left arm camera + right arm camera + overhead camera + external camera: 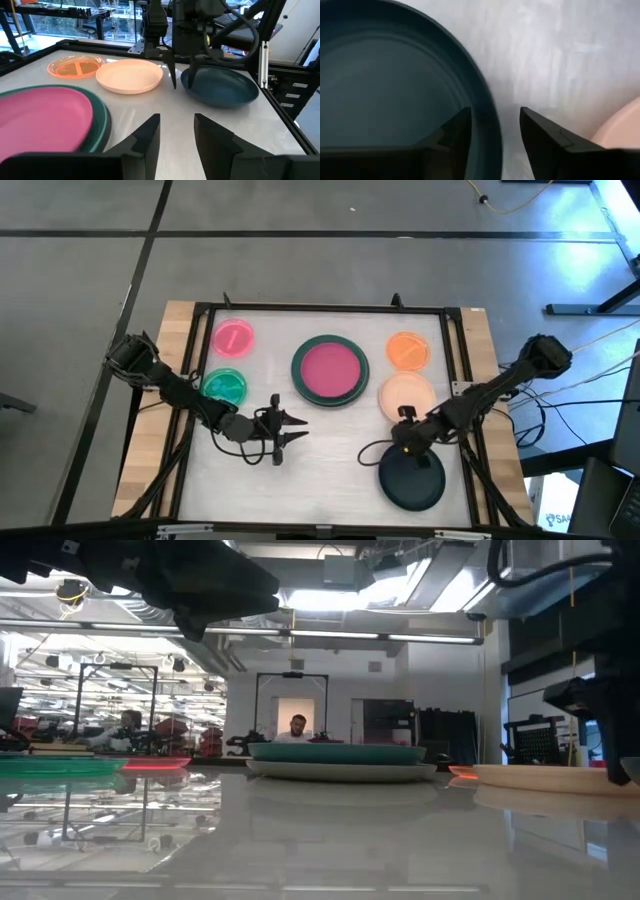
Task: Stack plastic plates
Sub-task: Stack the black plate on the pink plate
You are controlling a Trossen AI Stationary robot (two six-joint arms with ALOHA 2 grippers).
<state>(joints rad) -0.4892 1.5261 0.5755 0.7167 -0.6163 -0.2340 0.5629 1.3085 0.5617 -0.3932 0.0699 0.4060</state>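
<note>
A black plate point(412, 478) lies flat on the table at the near right. My right gripper point(495, 135) points down over its far rim point(487, 107), open, with one finger inside the rim and one outside; I see no touch. It also shows in the left wrist view point(182, 75). My left gripper point(285, 430) is open and empty, left of the table's centre, pointing toward the table's right edge. A magenta plate point(330, 370) lies in a dark teal plate point(335, 752), which rests on a grey plate point(340, 770).
A peach plate point(407, 395) lies just beyond the right gripper, with an orange plate point(408, 350) behind it. A pink plate point(233, 338) and a translucent green plate point(224, 386) lie at the far left. A black frame point(320, 308) borders the table. People show in the room beyond.
</note>
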